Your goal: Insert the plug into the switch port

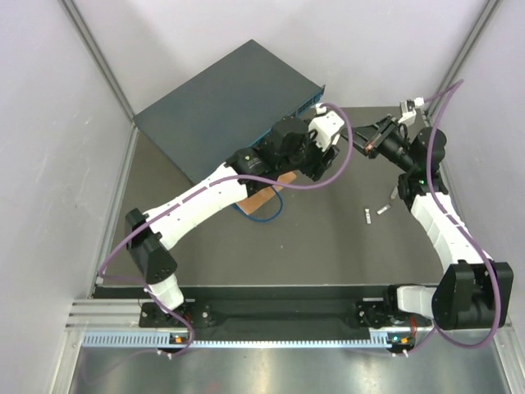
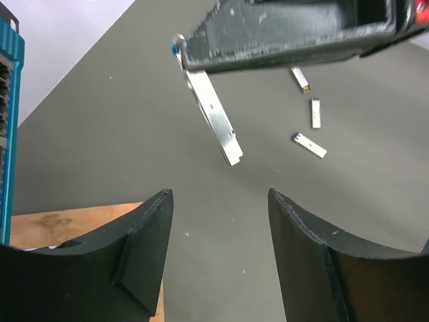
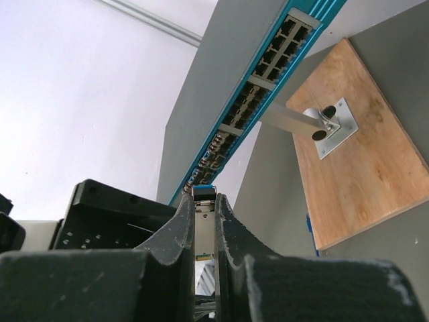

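Observation:
The switch (image 1: 225, 107), a flat dark teal box, lies at the back of the table, and its row of ports (image 3: 268, 84) faces the right wrist view. My right gripper (image 1: 372, 145) is shut on a slim silver plug (image 3: 204, 215) with a blue tip. It holds the plug in the air, off to the right of the switch's port face. In the left wrist view that plug (image 2: 214, 119) hangs slanted above the table. My left gripper (image 2: 220, 198) is open with only bare table between its fingers. It hovers by the switch's front right corner (image 1: 316, 160).
An orange-brown wooden board (image 3: 352, 154) with a metal post (image 3: 295, 121) on a small plate lies in front of the switch, under the left arm (image 1: 264, 197). Three loose plugs (image 2: 310, 144) lie on the dark mat (image 1: 328, 246) near the right arm. Grey walls enclose the table.

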